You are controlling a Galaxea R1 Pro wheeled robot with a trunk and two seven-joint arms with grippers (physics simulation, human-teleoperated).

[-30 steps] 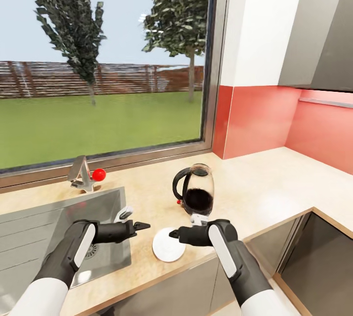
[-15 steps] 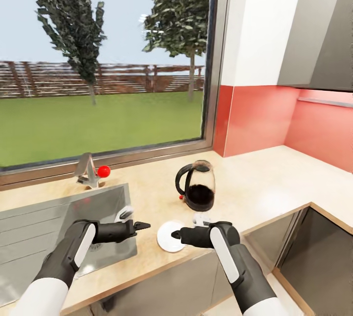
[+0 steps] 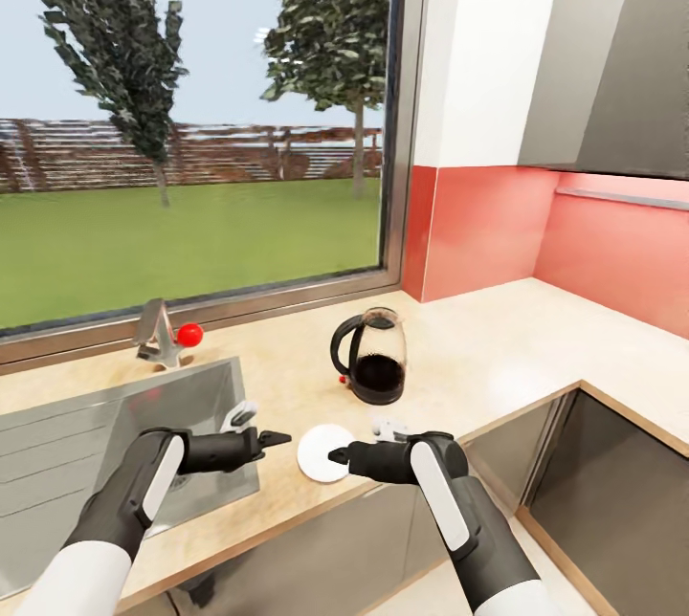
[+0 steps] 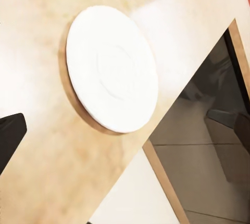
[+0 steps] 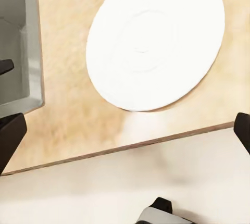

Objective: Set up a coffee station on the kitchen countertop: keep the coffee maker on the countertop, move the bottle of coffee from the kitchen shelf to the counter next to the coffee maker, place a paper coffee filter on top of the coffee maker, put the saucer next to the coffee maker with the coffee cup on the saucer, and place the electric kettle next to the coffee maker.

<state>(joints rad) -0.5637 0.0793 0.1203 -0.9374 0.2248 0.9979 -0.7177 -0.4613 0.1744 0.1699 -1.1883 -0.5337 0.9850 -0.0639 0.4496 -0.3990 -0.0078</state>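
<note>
One long beige wood-look countertop (image 3: 498,348) carries a steel sink (image 3: 86,425) at left. One rounded glass electric kettle (image 3: 371,356) with black handle stands far of one flat round white saucer (image 3: 322,451), near the front edge. Two dark end effectors flank the saucer: left end effector (image 3: 277,439) empty, width unclear; right end effector (image 3: 337,455) spread wide.

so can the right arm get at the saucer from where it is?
Probably yes. The right gripper hangs at the saucer's near edge, the dish lies bare on the countertop, and the electric kettle stands behind it.
</note>
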